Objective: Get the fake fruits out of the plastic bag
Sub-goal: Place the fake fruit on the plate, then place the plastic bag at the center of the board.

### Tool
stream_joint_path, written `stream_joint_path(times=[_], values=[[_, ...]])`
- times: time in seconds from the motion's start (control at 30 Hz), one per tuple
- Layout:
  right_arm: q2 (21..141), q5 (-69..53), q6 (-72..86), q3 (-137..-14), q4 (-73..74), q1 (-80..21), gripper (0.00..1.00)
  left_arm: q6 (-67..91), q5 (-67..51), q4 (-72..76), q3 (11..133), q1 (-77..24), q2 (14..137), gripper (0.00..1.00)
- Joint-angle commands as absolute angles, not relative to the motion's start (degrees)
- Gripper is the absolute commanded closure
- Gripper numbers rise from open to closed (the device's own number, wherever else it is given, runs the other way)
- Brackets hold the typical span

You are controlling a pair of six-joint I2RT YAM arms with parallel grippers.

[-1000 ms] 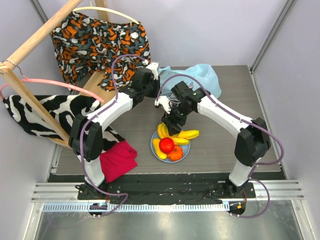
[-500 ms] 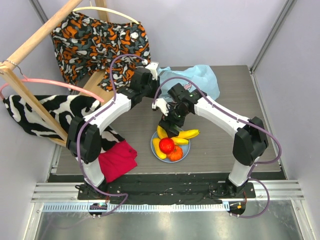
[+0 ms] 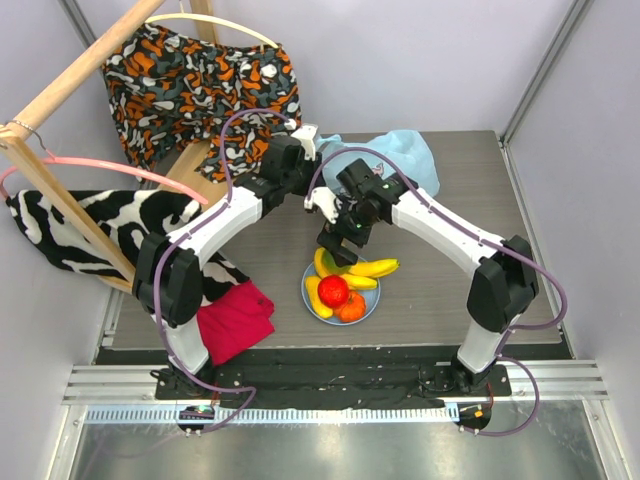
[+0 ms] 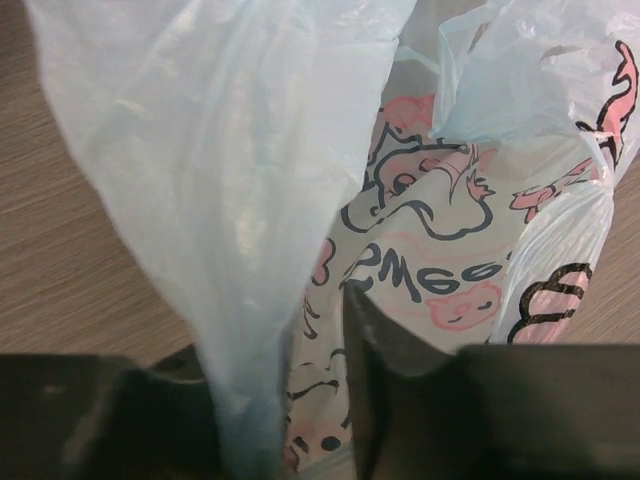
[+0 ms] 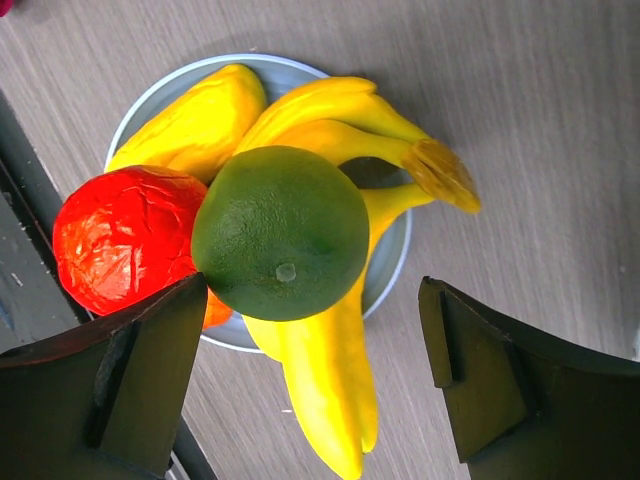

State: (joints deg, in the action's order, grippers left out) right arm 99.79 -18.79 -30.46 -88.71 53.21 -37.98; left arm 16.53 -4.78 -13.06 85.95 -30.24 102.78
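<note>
So nearest the bases there's the plate with the fake fruits piled on it: banana bunch, red one, orange one, oblong yellow piece, and the green one perched on top; the right tool hangs just over that pile, jaws spread wide either side of the green one, not touching it as far as I can tell.

My read is this is the let-go-and-back-off step; go straight up, no sideways drift, cos that round green one sits on glossy bananas and a nudge would likely roll it onto the tabletop.

Further back the left tool is opening to let go of a fold of the plastic bag; no fruit lump shows through the film, but the inside is mostly hidden, so I'd have the right tool check.
</note>
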Motion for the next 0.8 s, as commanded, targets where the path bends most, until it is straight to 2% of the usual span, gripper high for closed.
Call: stream_joint_path(times=[0.0,0.03,0.07,0.13,0.2,0.23,0.4,0.63,0.7,0.73,0.77], values=[[95.63,-16.0,-29.54,-92.98,53.09,-34.74,0.06,16.61,-5.1,-11.16,88.33,-30.06,102.48,0.57],[94.93,-15.56,-28.57,-93.6,52.91,-33.24,0.05,16.0,-4.66,-11.42,88.59,-30.06,102.31,0.39],[94.57,-15.03,-27.43,-94.56,52.56,-31.66,0.0,15.65,-3.18,-11.69,88.77,-30.06,102.22,0.31],[93.61,-10.3,-24.1,-94.57,48.1,-25.88,0.0,14.34,-2.03,-12.13,89.56,-30.06,101.6,0.01],[92.2,-4.16,-18.21,-93.26,41.35,-22.08,0.0,12.14,-1.06,-12.74,90.09,-29.97,100.64,0.0],[92.11,2.83,-16.19,-92.9,39.57,-18.49,0.0,11.52,-0.79,-13.01,90.35,-29.88,100.2,0.0],[90.8,10.36,-10.55,-89.75,33.67,-9.68,0.0,5.72,-2.11,-16.08,92.55,-29.88,95.55,0.0],[85.08,6.25,-9.49,-75.61,33.22,-2.99,0.0,-2.11,-11.92,-21.79,92.99,-28.66,88.77,0.0],[84.12,3.61,-8.97,-73.75,33.31,-2.73,0.0,1.91,-16.15,-20.14,90.9,-28.04,89.29,0.0],[83.68,2.65,-8.53,-72.35,33.22,-2.72,0.0,9.07,-19.39,-19.17,91.05,-27.25,90.17,0.0],[83.67,0.81,-7.92,-71.9,33.22,-2.72,0.0,14.45,-27.34,-15.59,91.66,-26.64,92.79,0.0]])
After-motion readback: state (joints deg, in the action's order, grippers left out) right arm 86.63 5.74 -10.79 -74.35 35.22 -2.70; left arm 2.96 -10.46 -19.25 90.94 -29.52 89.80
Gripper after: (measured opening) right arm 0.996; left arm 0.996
